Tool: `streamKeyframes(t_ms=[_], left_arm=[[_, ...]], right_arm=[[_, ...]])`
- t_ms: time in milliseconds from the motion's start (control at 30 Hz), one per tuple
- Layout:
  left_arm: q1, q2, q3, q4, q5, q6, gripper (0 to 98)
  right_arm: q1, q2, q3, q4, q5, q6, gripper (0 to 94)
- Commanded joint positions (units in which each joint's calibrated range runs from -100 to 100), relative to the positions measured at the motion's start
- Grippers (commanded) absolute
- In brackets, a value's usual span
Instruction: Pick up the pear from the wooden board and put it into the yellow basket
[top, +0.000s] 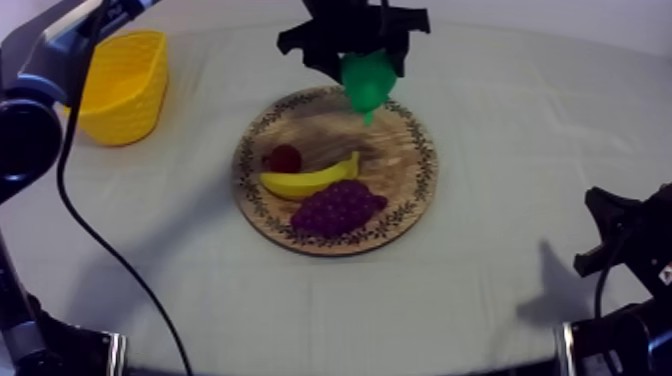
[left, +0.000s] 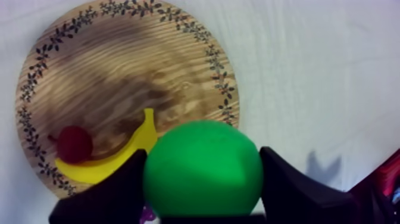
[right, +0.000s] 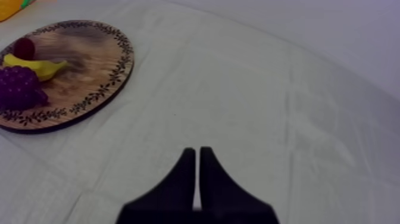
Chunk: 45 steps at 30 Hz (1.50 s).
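Note:
The green pear (top: 367, 82) hangs above the far rim of the round wooden board (top: 405, 150), with my left gripper (top: 362, 62) shut on it. In the left wrist view the pear (left: 202, 170) sits between the two black fingers (left: 113, 190), with the board (left: 119, 77) below it. The yellow basket (top: 122, 88) stands at the far left of the table. My right gripper (top: 605, 230) rests low at the right, well away from the board; in the right wrist view its fingers (right: 197, 156) lie together over bare cloth.
On the board lie a banana (top: 305, 182), a bunch of grapes (top: 338, 208) and a small red fruit (top: 284, 157). Open cloth stretches between the board and the basket. The right wrist view shows the board (right: 89, 71) and the basket's edge (right: 11, 7).

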Motion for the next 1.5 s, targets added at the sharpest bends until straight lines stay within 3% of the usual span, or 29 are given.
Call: streamKeyframes(t_ms=[0,500,1000,1467], left_arm=[[-0.1,-2.2,1.6,-0.23,0.3,0.1,57.4],[-6.5,-14.2,14.7,-2.69,1.0,-0.3,57.3],[-20.2,-25.0,29.8,-4.63,0.9,-2.7,57.2],[-32.4,-27.1,30.1,-5.98,0.8,-7.4,57.4]], right_arm=[[0.0,0.0,0.0,0.0,0.0,0.0,0.4],[0.0,0.0,0.0,0.0,0.0,0.0,0.4],[0.0,0.0,0.0,0.0,0.0,0.0,0.4],[0.0,0.0,0.0,0.0,0.0,0.0,0.4]])
